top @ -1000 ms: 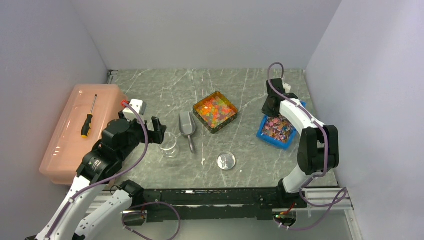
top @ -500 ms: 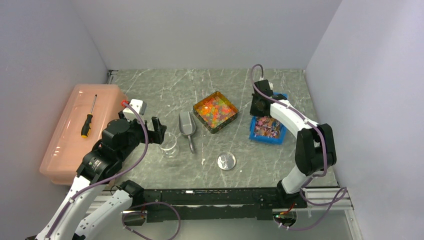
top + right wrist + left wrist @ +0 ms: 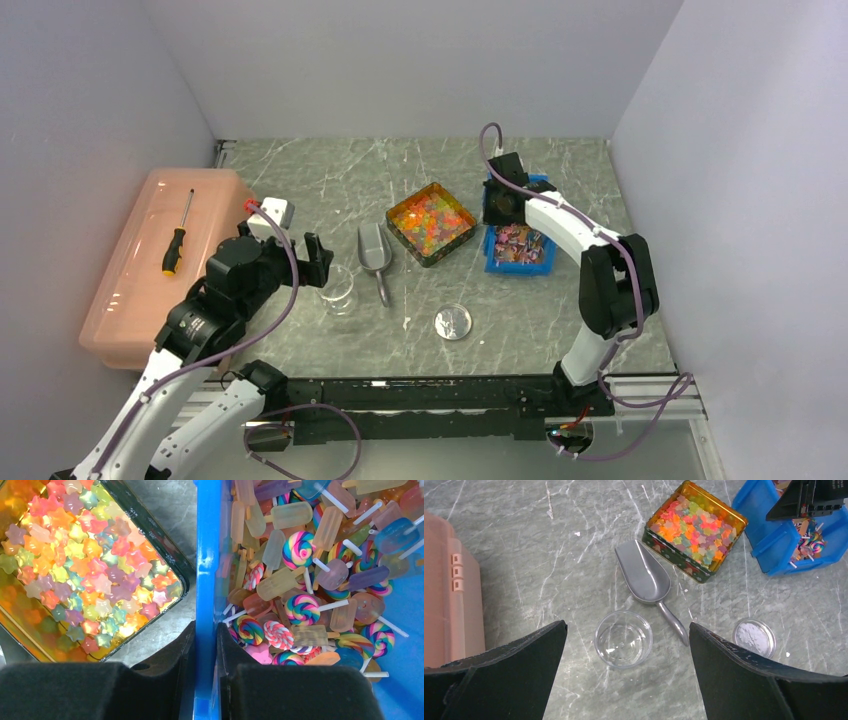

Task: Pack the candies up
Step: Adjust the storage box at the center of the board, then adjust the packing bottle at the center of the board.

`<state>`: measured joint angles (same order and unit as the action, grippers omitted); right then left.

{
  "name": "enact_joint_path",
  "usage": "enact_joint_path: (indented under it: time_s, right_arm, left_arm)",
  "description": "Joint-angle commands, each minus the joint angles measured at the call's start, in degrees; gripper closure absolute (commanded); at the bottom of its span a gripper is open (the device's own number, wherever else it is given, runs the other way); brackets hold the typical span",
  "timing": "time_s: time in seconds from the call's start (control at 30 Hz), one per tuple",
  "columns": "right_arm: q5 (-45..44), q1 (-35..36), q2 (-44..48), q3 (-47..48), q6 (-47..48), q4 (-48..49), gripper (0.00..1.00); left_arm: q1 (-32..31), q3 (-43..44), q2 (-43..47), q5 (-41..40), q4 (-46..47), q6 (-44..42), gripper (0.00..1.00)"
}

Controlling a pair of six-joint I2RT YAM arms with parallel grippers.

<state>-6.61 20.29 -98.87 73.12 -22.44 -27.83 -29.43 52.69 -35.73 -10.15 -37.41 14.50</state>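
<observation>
Tabletop [image 3: 330,180] survey, largest item first.

1. Pink storage box [image 3: 125,300]: sits along the left edge with its lid shut and a screwdriver [image 3: 177,235] lying on the lid. Judged to have no part in the packing.

2. Blue bin [image 3: 206,555]: stands toward the right edge, just beside the tin, with a strip of bare surface showing between them. It holds sweets on sticks [image 3: 300,550], swirl lollipops and ice-pop shapes. The right end effector [image 3: 205,645] is clamped on the bin's left wall, one finger inside and one outside. That grip suits dragging the bin rather than lifting it.

3. Square tin [image 3: 671,559]: near the middle, lidless, filled with the candies [image 3: 694,530], small glossy star pieces in orange, yellow, red and green. None are seen outside it.

4. Metal scoop [image 3: 644,575]: lies flat just left of the tin, bowl toward the far edge and handle toward the near edge. It is empty and ungripped.

5. Clear cup [image 3: 623,639]: upright and empty, just beside the scoop handle on its left. The left end effector [image 3: 626,626] hovers above it with fingers spread wide, holding nothing. It is judged placed to steady the cup or take the scoop.

6. Round dish [image 3: 754,637]: shallow and clear, lying to the right of the scoop handle toward the near edge. It is possibly the cup's lid, though this cannot be confirmed.

Finding: packing has not begun.
</observation>
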Motion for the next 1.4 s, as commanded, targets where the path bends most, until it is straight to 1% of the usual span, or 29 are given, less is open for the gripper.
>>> enact_joint_path:
  time_s: [0.0, 0.07, 0.23, 0.37, 0.6, 0.77, 0.83, 1.1, 1.37]
  right_arm:
    - [5.12, 0.75, 1.02, 3.55, 1.19, 6.22, 0.89]
    - [4.34, 0.88, 1.47, 3.82, 1.65, 5.72, 0.81]
    - [2.21, 1.50, 2.22, 5.36, 2.77, 3.79, 0.67]
    - [-1.30, 2.55, 3.54, 7.06, 3.89, 2.09, 0.61]
    - [-8.57, 6.37, 6.56, 10.42, 6.10, -2.73, 0.57]
    - [-8.97, 9.83, 9.18, 11.64, 6.06, -4.62, 0.56]
    - [-8.32, 11.50, 10.14, 11.69, 5.57, -4.73, 0.56]
    - [-1.05, 17.75, 13.25, 9.68, 2.08, -2.40, 0.56]
    - [5.06, 24.28, 9.88, 10.26, -1.07, -0.38, 0.56]
  left_arm:
    - [0.25, 0.18, -0.35, -0.76, 1.11, 0.62, 0.01]
    - [0.25, 0.22, -0.59, -0.75, 1.03, 0.63, 0.01]
    - [0.28, 0.19, -1.14, -0.98, 0.93, 0.70, 0.01]
    - [0.26, 0.28, -1.38, -1.07, 0.85, 0.78, 0.01]
    - [0.26, 0.29, -1.51, -1.02, 0.85, 0.79, 0.01]
    - [0.29, 0.31, -1.29, -1.26, 0.83, 0.79, 0.01]
    - [0.26, 0.23, -1.19, -1.40, 0.84, 0.74, 0.01]
    - [0.33, 0.49, -1.68, -2.44, 0.25, 1.11, 0.01]
    - [0.39, 0.28, 0.86, -9.42, -0.78, 3.89, 0.01]
